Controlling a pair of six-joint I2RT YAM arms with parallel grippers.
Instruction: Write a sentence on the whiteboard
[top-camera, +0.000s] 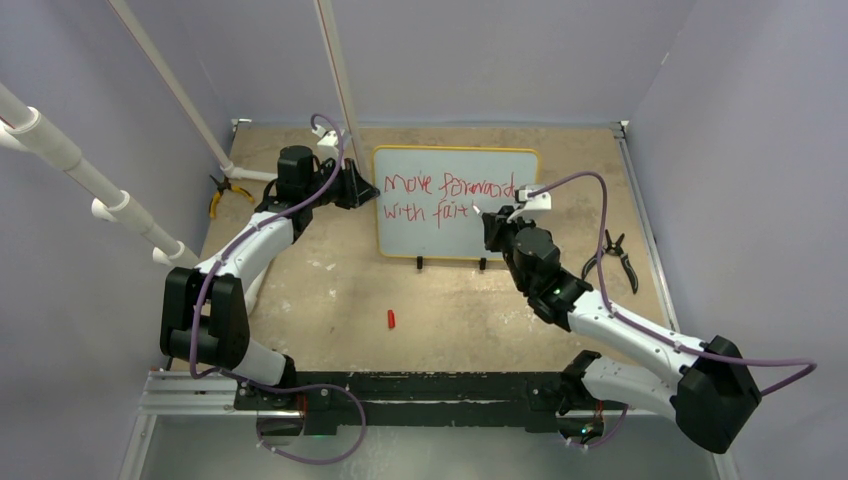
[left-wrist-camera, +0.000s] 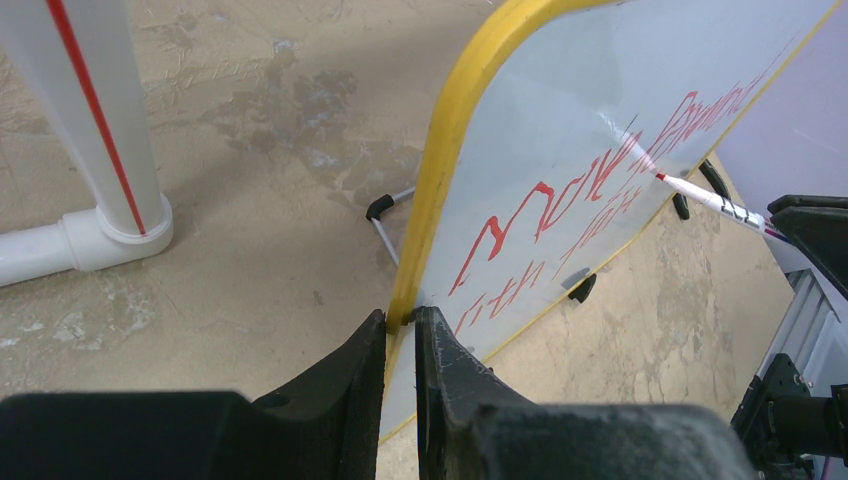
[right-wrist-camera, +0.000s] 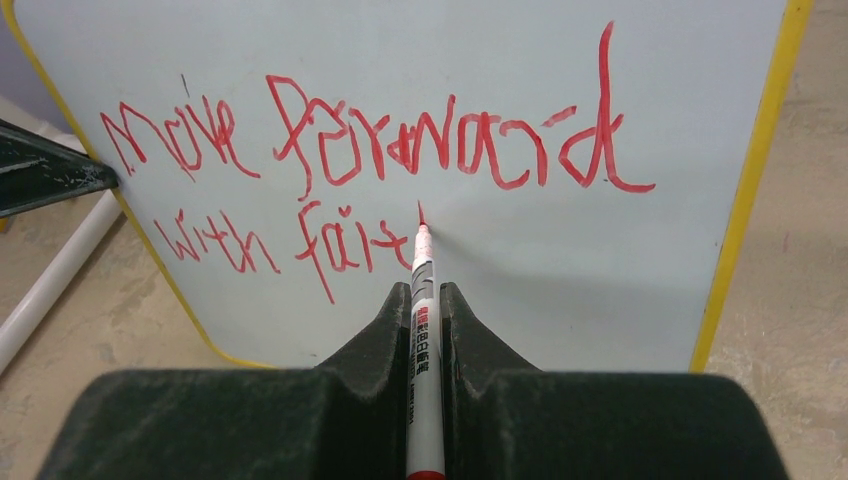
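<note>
Whiteboard rim in left hand, clear only wrist-side.

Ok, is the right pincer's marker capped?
No, the marker has a bare red tip against the whiteboard, at the end of the sentence.

Whiteboard: white face, yellow-orange frame, black feet. Sentence: thin red strokes. Marker: white barrel, red nib, black-and-red print. My left gripper and right gripper: matte black. Tabletop: tan, mottled with grey-brown stains. Small cap: red. My cables: purple. Arm links: white and black. Pipe: white, one thin red stripe. Walls: pale lavender.
</note>
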